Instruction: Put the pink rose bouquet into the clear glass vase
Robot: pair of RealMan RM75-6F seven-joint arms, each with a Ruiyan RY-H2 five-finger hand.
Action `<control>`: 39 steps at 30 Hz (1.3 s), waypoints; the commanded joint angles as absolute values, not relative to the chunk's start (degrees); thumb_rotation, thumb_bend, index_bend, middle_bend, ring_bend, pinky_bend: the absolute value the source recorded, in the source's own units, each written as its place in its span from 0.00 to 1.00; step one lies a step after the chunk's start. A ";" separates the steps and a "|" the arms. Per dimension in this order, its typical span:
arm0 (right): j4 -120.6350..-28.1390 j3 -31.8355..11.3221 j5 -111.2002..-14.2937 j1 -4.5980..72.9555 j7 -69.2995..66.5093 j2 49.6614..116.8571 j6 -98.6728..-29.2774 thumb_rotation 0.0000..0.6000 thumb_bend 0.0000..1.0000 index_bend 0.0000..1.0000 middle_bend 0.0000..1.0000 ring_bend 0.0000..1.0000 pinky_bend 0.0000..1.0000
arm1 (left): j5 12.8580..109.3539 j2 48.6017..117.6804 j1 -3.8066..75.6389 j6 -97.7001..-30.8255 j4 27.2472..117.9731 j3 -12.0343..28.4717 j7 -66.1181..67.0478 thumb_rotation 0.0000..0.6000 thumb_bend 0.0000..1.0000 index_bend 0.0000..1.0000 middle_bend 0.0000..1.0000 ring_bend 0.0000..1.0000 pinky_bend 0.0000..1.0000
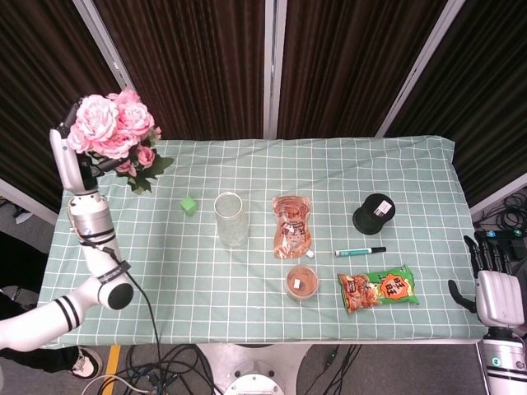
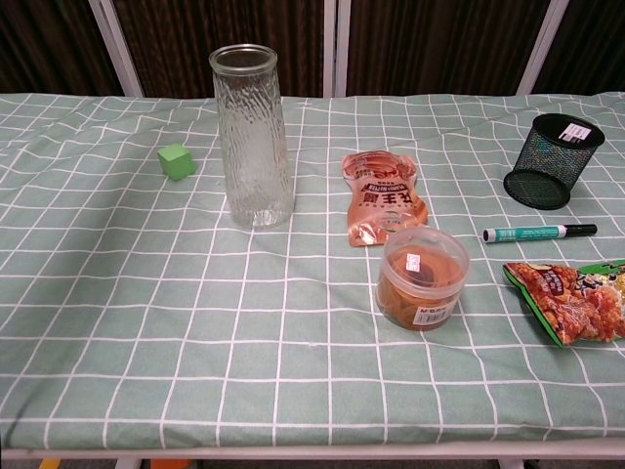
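Lower centre: round clear plastic tub (image 2: 422, 277) holding brown contents, lid on. Lower right of the head view: right hand (image 1: 496, 284) idle off the table edge, fingers apart, holding nothing. Centre left: tall clear ribbed glass vase (image 2: 253, 136), upright, empty. Upper right: black mesh pen cup (image 2: 553, 161), contents indiscernible. Upper left: left hand (image 1: 72, 160) grips the pink rose bouquet (image 1: 113, 127), raised, well apart from the vase.

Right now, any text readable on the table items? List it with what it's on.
"花生": orange pouch, large characters; I read them with some doubt, the rest is blurred.
Tub: white labels, print too small to read.
Snack bag: print blurred, unreadable.
Marker: barrel print too small.
Mesh cup: white tag, unreadable.
Vase, cube: no text.
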State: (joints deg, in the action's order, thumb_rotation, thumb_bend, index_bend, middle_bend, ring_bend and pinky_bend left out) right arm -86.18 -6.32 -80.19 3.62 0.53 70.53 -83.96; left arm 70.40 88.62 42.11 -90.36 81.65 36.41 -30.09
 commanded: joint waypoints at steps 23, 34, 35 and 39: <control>-85.58 -6.41 -79.13 3.36 -0.26 70.20 -83.31 1.00 0.25 0.00 0.00 0.00 0.00 | 64.25 99.89 51.85 -83.81 82.36 40.52 -34.31 1.00 0.19 0.42 0.41 0.38 0.49; -84.62 -6.48 -78.67 3.23 -1.21 70.24 -82.93 1.00 0.25 0.00 0.00 0.00 0.00 | 65.26 103.96 53.39 -82.63 74.84 39.11 -37.23 1.00 0.19 0.42 0.41 0.38 0.49; -84.56 -6.46 -78.71 3.22 -1.23 70.27 -82.94 1.00 0.25 0.00 0.00 0.00 0.00 | 65.72 104.37 53.47 -82.77 73.81 38.70 -37.46 1.00 0.19 0.42 0.41 0.38 0.49; -84.43 -6.56 -78.64 3.22 -1.23 70.30 -82.96 1.00 0.25 0.00 0.00 0.00 0.00 | 67.31 106.23 53.73 -83.01 69.27 37.23 -39.33 1.00 0.18 0.42 0.41 0.38 0.49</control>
State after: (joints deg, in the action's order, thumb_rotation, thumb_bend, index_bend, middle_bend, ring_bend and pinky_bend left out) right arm -84.43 -6.57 -78.63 3.22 -1.23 70.30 -82.96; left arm 66.43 105.22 53.55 -82.86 70.94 38.08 -38.30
